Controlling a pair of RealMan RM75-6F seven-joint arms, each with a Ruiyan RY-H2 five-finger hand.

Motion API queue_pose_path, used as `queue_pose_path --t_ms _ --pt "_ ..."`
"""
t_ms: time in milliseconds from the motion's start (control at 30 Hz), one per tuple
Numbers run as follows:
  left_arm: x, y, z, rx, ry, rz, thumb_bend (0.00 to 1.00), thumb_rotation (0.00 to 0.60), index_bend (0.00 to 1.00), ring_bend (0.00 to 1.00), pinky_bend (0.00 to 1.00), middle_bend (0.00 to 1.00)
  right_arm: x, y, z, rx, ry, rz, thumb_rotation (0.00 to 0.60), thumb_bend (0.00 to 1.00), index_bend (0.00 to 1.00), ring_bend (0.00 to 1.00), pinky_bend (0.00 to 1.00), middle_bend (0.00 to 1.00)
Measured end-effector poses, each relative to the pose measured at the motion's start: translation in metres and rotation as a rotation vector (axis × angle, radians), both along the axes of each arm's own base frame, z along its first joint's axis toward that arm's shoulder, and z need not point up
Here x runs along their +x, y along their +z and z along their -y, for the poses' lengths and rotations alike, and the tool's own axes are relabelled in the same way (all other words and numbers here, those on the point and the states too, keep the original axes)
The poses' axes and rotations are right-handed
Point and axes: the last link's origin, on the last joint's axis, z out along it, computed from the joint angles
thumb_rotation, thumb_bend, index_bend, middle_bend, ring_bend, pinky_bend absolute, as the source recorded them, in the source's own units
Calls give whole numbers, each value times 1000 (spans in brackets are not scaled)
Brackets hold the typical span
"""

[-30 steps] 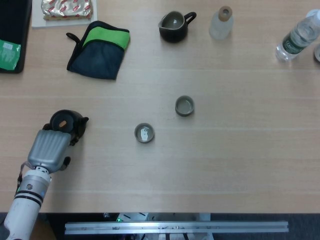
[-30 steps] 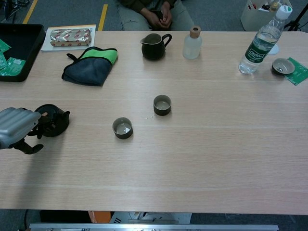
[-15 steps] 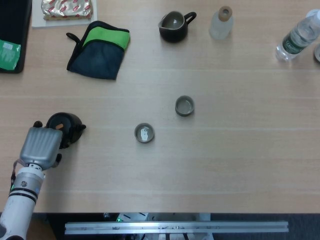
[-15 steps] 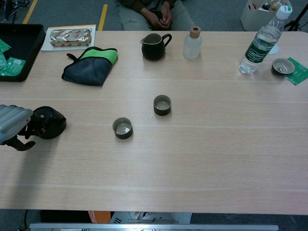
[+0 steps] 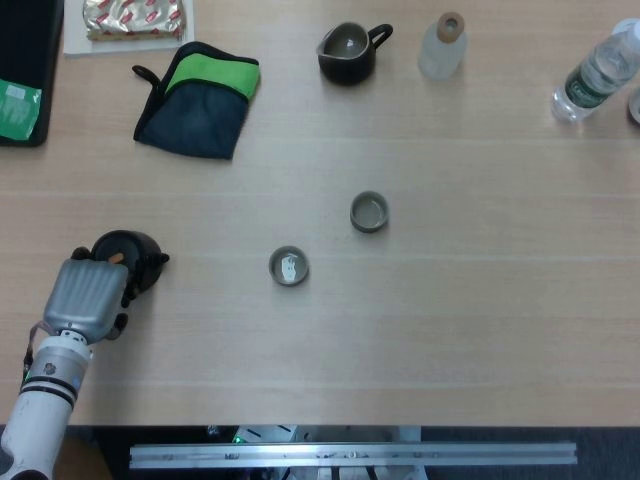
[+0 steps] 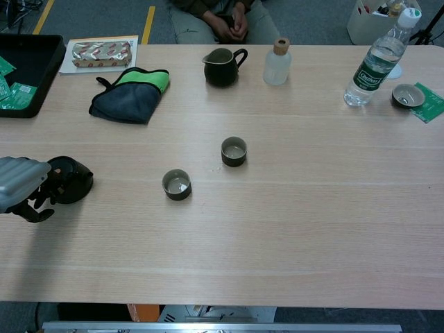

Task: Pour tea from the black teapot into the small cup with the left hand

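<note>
- While the left hand (image 5: 85, 295) sits at the near left edge of the tabletop (image 5: 460, 330), its fingers curl against the black teapot (image 5: 128, 256), which lies just beyond it and a little to its right; whether they have truly clamped on the pot or only press its side, I cannot tell.
- From the chest view the left hand (image 6: 19, 187) reads the same: dark fingertips wrapped at the near side of the teapot (image 6: 68, 180), pot standing on the tabletop, not lifted.
- That teapot is squat, round and matte black, lid on with a small pale spot on top, its spout pointing right toward the cups.
- Two small cups stand to the right of the pot: the nearer small cup (image 5: 288, 266) lies well apart from it, the farther cup (image 5: 369, 212) beyond that and further back. Which one is meant I cannot say.
- Judging by this, the pour calls for a carry rightward, spout leading.
- No right hand shows in either view.
</note>
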Motion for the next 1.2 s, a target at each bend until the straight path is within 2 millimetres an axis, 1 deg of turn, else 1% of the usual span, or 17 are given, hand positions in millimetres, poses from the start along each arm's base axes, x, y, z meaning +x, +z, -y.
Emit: queue_pose_path --t_ms 300,333,467,567,600,667,700,833,1067,1200 --pt "0 -1 -3 3 4 13 298 593 685 615 195 818 -1 1 1 -8 -6 1 600 112 267 287 318 355" --pt "0 -1 -4 4 2 15 298 586 693 620 195 828 -1 1 1 -8 -6 1 600 112 267 287 318 355" --pt "2 0 -7 11 -7 23 298 517 708 634 195 854 -2 1 1 -12 -7 0 600 112 267 287 318 355" --pt "3 1 -11 21 -18 33 288 490 717 644 195 869 -2 1 0 -11 -9 0 600 112 267 288 318 355" --pt "3 1 -12 26 -19 37 279 468 723 649 195 876 -2 1 0 -11 -9 0 600 112 267 288 318 355" --pt "4 2 -14 37 -23 50 248 379 745 666 195 899 -2 1 0 -13 -9 0 600 112 267 287 318 355" --pt "4 2 -15 41 -24 57 239 353 752 673 195 909 -2 2 0 -14 -9 1 600 112 267 287 318 355" --pt "4 2 -19 64 -31 85 198 298 779 702 195 942 -3 2 0 -18 -11 1 600 112 267 287 318 355" --pt "3 2 -25 82 -21 138 128 130 812 736 195 975 -3 2 0 -20 -12 1 600 112 267 287 318 355" --pt "2 1 -29 95 -2 184 111 82 857 778 195 999 -3 1 1 -21 -13 2 600 112 267 287 318 355"
